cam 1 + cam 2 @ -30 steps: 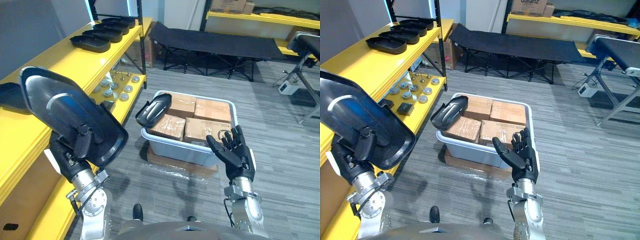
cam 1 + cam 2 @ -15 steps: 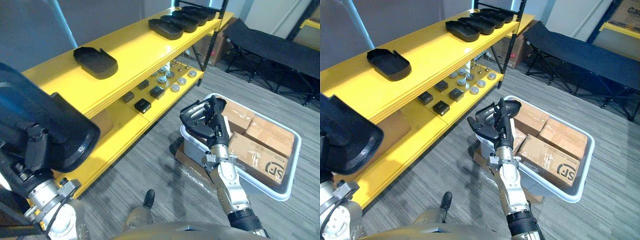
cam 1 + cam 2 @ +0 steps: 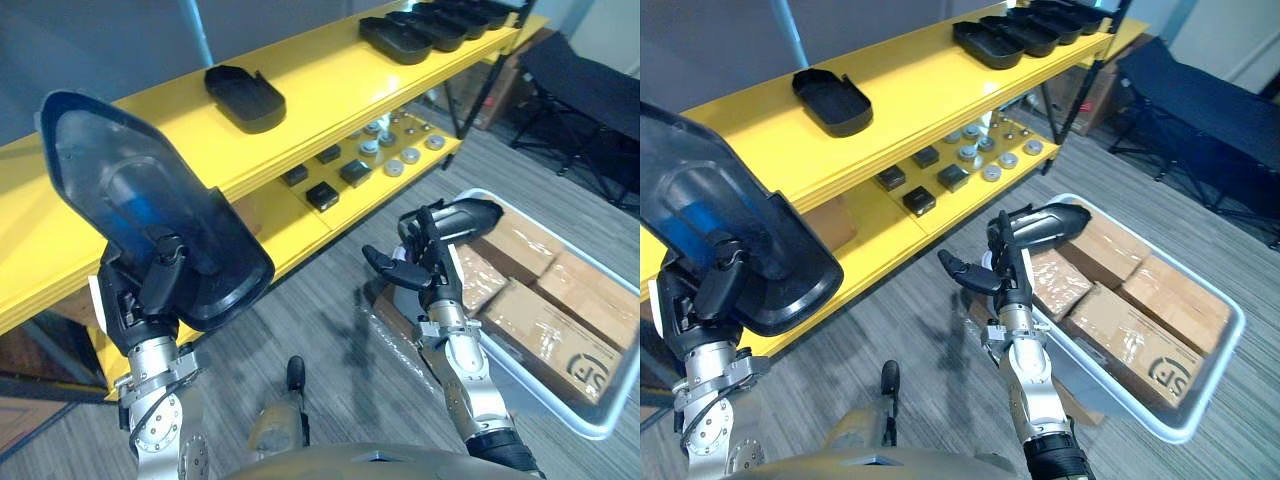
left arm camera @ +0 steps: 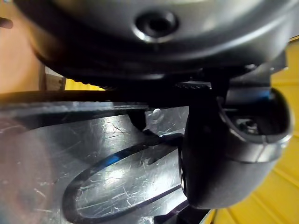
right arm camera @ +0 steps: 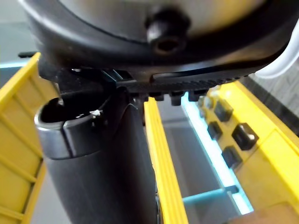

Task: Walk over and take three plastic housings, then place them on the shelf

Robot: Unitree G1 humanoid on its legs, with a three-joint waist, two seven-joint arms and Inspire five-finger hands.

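Observation:
My left hand [image 3: 148, 300] is shut on a large black plastic housing [image 3: 140, 215], held upright at the left in front of the yellow shelf [image 3: 330, 75]; the left wrist view shows my thumb [image 4: 224, 154] pressed on its glossy inside [image 4: 93, 163]. My right hand [image 3: 425, 265] is open, fingers pointing forward and thumb out, holding nothing. Just behind it another black housing [image 3: 462, 213] lies on the near corner of the grey bin [image 3: 590, 425]. One housing [image 3: 245, 95] rests alone on the shelf top, and several more [image 3: 430, 25] sit in a row farther along.
The grey bin holds several cardboard boxes [image 3: 555, 325] and stands on the floor to the right. Small black and silver parts [image 3: 345, 170] lie on the shelf's lower level. A black folding cot [image 3: 1200, 100] stands at the back right. Grey floor lies between shelf and bin.
The whole view has swung further along the shelf, so the camera moved. The housing in my left hand now shows higher and fuller. My right hand stays open by the bin's corner.

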